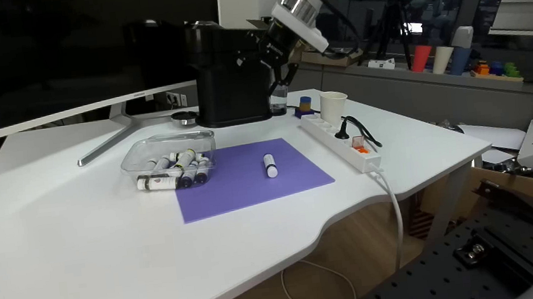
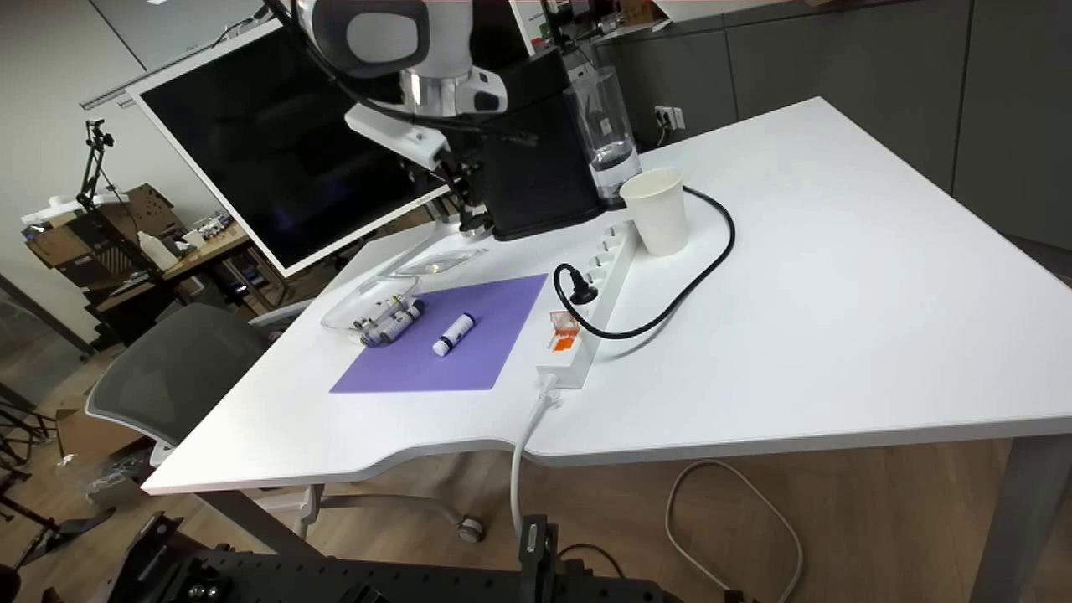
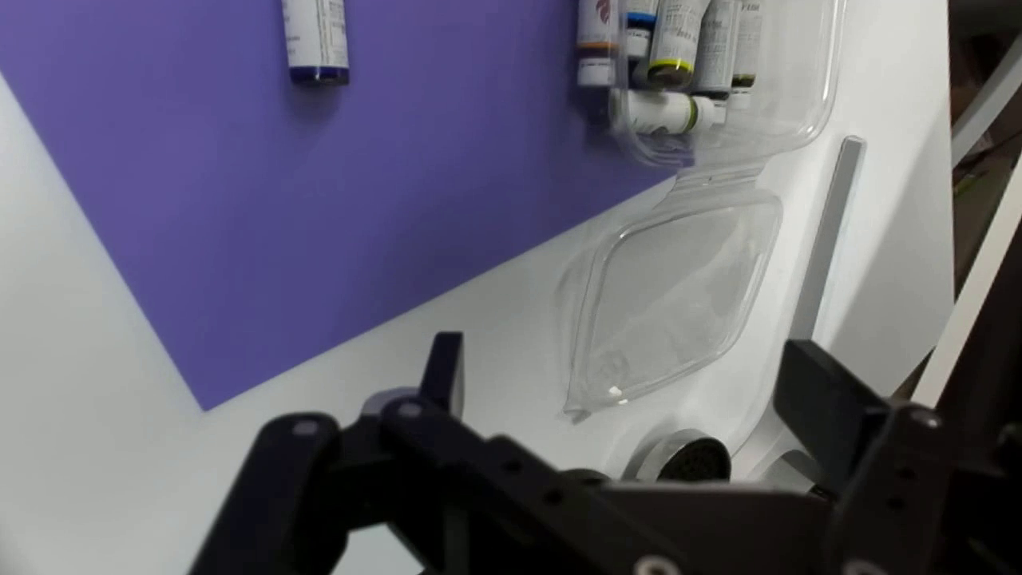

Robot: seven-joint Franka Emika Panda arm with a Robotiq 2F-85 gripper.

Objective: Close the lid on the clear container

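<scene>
One vial (image 1: 270,165) lies on the mat (image 1: 252,198), other vials (image 3: 677,44) in the container (image 3: 786,88) beside the lid (image 3: 671,291).

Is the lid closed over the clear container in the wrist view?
No, the lid is swung open to one side of the clear container, joined to it only at one edge.

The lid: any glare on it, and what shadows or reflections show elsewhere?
Wrist view: small bright glints on the lid, near its lower corner; a soft shadow by the tube on the mat. In an exterior view: faint reflections in the dark screen.
</scene>
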